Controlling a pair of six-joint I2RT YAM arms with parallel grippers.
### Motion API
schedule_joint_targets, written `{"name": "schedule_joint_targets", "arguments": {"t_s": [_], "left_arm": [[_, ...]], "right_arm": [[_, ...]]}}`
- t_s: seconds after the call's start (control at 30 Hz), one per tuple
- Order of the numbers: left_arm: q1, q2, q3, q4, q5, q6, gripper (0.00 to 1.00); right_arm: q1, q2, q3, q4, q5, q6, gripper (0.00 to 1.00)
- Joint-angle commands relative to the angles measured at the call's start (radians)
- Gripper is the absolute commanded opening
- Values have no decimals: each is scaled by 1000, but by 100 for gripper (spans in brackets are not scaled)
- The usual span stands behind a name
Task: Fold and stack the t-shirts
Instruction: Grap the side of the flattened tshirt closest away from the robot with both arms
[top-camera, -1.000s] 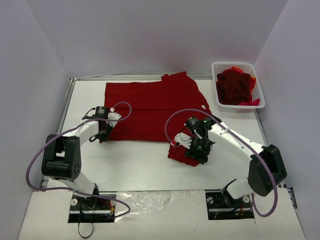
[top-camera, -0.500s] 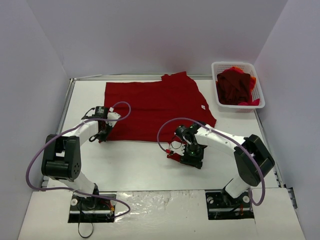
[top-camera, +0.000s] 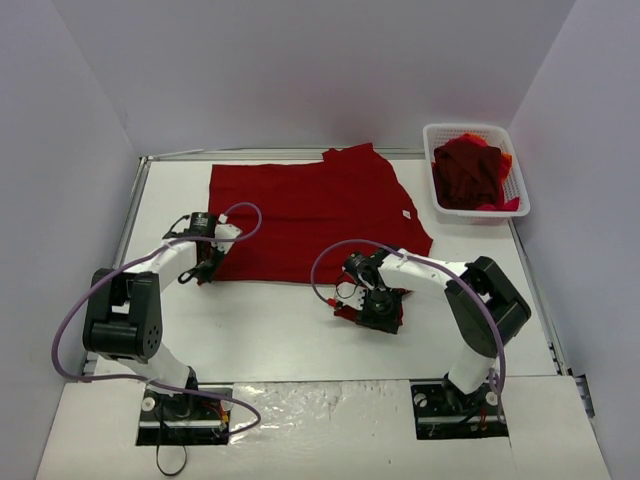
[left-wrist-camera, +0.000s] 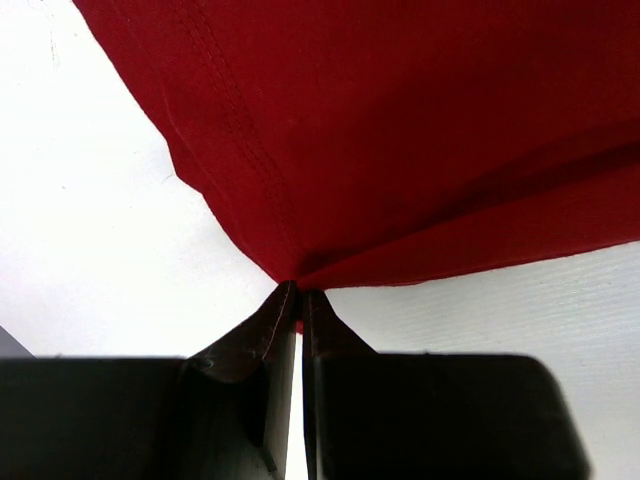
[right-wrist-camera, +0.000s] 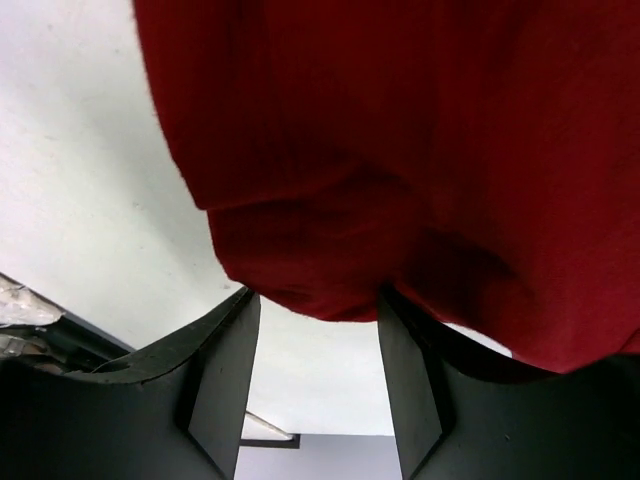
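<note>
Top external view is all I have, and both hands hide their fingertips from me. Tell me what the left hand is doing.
Observer: The left hand is shut, pinching a corner of the t-shirt between its fingertips.
Operator: Now report the right hand.
Observer: On the right hand the fingers stand apart, and a bunched fold of red cloth dips between their tips. I cannot tell whether they squeeze it.
</note>
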Motion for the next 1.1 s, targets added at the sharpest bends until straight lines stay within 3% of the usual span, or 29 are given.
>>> {"name": "schedule_joint_targets", "arguments": {"t_s": [0.0, 0.2, 0.3, 0.47, 0.7, 1.07], "left_arm": [[9, -8, 30, 3, -5, -9, 2], [9, -9, 28, 6, 0, -7, 2], [9, -11, 25, 6, 2, -7, 2], [9, -14, 27, 8, 11, -4, 2], [7, -65, 39, -30, 19, 8, 2], [0, -298, 64, -193, 94, 93, 2]], "right_arm": [[3, 16, -16, -14, 34, 3, 47], [3, 51, -22, 26, 51, 14, 44], [1, 57, -30, 37, 68, 23, 32], [0, 43, -40, 37, 69, 43, 1], [1, -53, 12, -81, 4, 51, 0], [0, -279, 154, -283, -96, 106, 0]]}}
